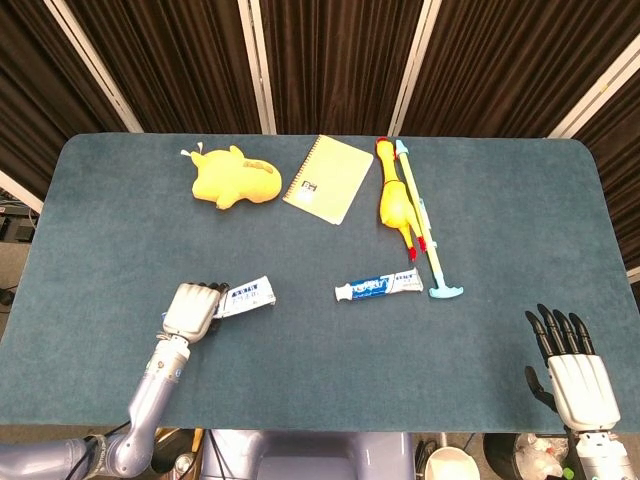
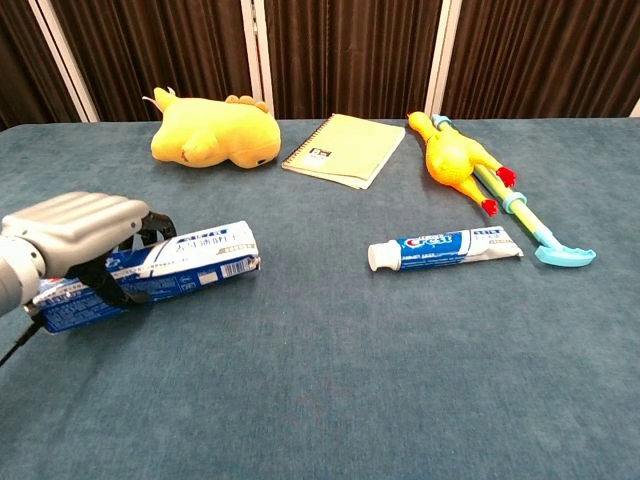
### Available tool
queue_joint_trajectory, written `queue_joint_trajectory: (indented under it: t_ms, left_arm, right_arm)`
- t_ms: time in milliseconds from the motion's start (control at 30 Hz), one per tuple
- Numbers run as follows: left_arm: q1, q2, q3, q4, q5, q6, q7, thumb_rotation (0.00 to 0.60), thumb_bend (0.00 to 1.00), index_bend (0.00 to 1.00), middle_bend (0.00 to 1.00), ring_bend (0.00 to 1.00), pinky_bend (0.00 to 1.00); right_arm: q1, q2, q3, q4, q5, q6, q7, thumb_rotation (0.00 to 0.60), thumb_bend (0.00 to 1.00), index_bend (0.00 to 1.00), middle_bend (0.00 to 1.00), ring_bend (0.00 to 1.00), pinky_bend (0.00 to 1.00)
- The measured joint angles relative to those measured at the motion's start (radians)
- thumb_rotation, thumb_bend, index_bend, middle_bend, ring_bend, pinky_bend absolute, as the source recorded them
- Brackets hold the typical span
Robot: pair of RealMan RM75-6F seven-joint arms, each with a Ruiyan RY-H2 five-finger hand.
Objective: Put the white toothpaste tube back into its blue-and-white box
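My left hand (image 1: 192, 310) (image 2: 75, 228) grips the left part of the blue-and-white box (image 1: 248, 296) (image 2: 190, 259), which is tilted with its open right end raised off the table. The white toothpaste tube (image 1: 380, 287) (image 2: 443, 249) lies flat near the middle of the table, cap pointing left, well right of the box. My right hand (image 1: 571, 370) hovers above the near right edge with fingers spread, holding nothing; the chest view does not show it.
At the back lie a yellow plush toy (image 1: 236, 177) (image 2: 212, 131), a yellow spiral notebook (image 1: 328, 179) (image 2: 345, 148), a rubber chicken (image 1: 393, 199) (image 2: 455, 151) and a light blue long-handled tool (image 1: 427, 233) (image 2: 530, 222) just right of the tube.
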Motion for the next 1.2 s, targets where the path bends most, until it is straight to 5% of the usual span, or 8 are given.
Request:
queue_joint_trajectory:
  t_ms: [300, 600, 967, 1200]
  left_arm:
    - [0.009, 0.113, 0.015, -0.035, 0.165, 0.016, -0.146, 0.600, 0.39, 0.36, 0.52, 0.49, 0.54]
    - [0.034, 0.228, 0.010, -0.049, 0.348, 0.079, -0.458, 0.600, 0.39, 0.36, 0.52, 0.49, 0.54]
    - [0.058, 0.320, -0.019, -0.124, 0.445, 0.150, -0.623, 0.600, 0.39, 0.36, 0.52, 0.49, 0.54]
    - [0.060, 0.331, -0.022, -0.128, 0.443, 0.146, -0.645, 0.600, 0.39, 0.36, 0.52, 0.49, 0.54]
  right_arm:
    - [0.017, -0.004, 0.024, 0.002, 0.013, -0.009, -0.025, 0.600, 0.42, 0.00, 0.00, 0.00, 0.00]
    - [0.096, -0.010, 0.082, -0.013, 0.045, -0.091, -0.114, 0.600, 0.42, 0.00, 0.01, 0.00, 0.00]
    - [0.292, -0.046, 0.163, -0.072, 0.196, -0.382, -0.322, 0.600, 0.42, 0.08, 0.10, 0.02, 0.00]
    - [0.432, -0.163, 0.177, -0.058, 0.291, -0.537, -0.457, 0.600, 0.42, 0.11, 0.11, 0.03, 0.00]
